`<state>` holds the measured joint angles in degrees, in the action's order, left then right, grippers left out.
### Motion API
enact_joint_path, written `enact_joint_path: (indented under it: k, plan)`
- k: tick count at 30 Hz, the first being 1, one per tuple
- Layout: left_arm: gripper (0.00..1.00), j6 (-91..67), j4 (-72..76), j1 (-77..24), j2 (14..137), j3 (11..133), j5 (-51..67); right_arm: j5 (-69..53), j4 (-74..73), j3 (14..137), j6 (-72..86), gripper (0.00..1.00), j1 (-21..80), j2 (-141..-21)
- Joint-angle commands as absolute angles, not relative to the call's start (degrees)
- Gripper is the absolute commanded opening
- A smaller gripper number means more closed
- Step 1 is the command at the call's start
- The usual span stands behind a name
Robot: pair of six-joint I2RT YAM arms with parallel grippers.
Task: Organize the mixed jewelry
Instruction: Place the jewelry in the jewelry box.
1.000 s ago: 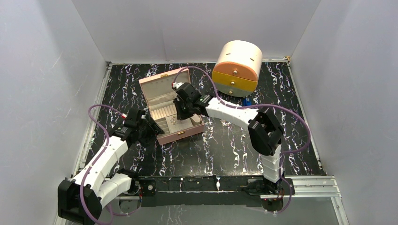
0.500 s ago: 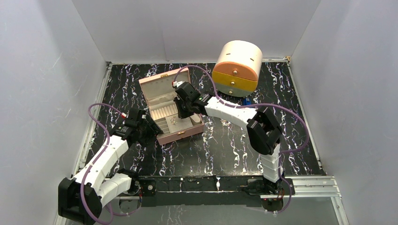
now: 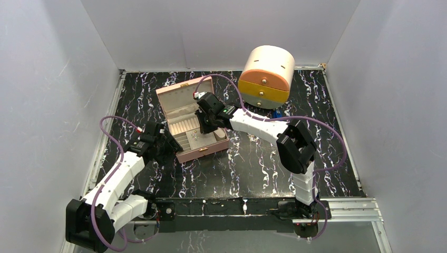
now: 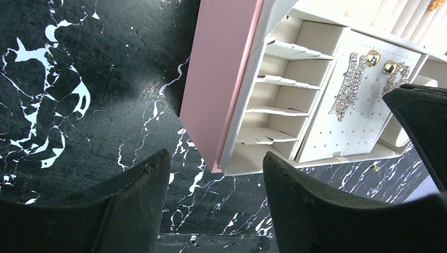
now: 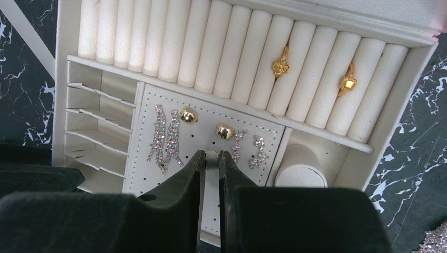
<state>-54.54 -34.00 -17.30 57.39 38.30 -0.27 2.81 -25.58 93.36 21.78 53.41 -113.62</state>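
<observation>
Right gripper (image 5: 211, 158) holds still over pink jewelry box (image 5: 408, 84), fingers nearly pressed together; left gripper (image 4: 213, 174) fingers spread. Gold stud earrings (image 5: 188, 114) likely tiny, light, slippery: pinch ball head.

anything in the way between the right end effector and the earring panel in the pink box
Nothing visible. The box lid stands open, and the right end effector hangs directly over the perforated earring panel. Only pieces already pinned there, gold studs and crystal drops, lie just past its tips.
</observation>
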Motion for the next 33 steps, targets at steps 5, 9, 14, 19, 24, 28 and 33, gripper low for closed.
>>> enact_joint_path:
  k: [5,9,14,19,24,28,33]
  plan:
    - [0.62,-53.48,-35.79,-16.97,57.58,40.03,-1.85,1.71,-25.55,95.23,21.45,0.09,53.79,-111.05]
    - [0.62,-53.36,-35.94,-16.99,57.51,40.05,-1.85,1.03,-25.83,95.14,21.60,0.09,53.78,-111.18]
    - [0.62,-53.20,-35.88,-16.95,57.66,40.08,-1.82,0.76,-25.91,95.10,21.78,0.09,53.78,-110.96]
    - [0.62,-53.00,-35.94,-16.94,57.74,40.17,-1.92,0.73,-25.83,94.92,21.76,0.09,53.74,-110.83]
    - [0.62,-52.83,-36.10,-16.96,57.92,40.34,-2.02,2.14,-26.22,94.96,21.80,0.09,53.74,-111.49]
    - [0.62,-52.66,-36.05,-16.94,58.05,40.30,-2.03,3.62,-26.86,95.34,21.49,0.09,53.87,-111.97]
    - [0.62,-52.52,-36.07,-17.01,58.35,40.47,-2.02,4.87,-27.69,95.88,20.91,0.09,53.88,-112.10]
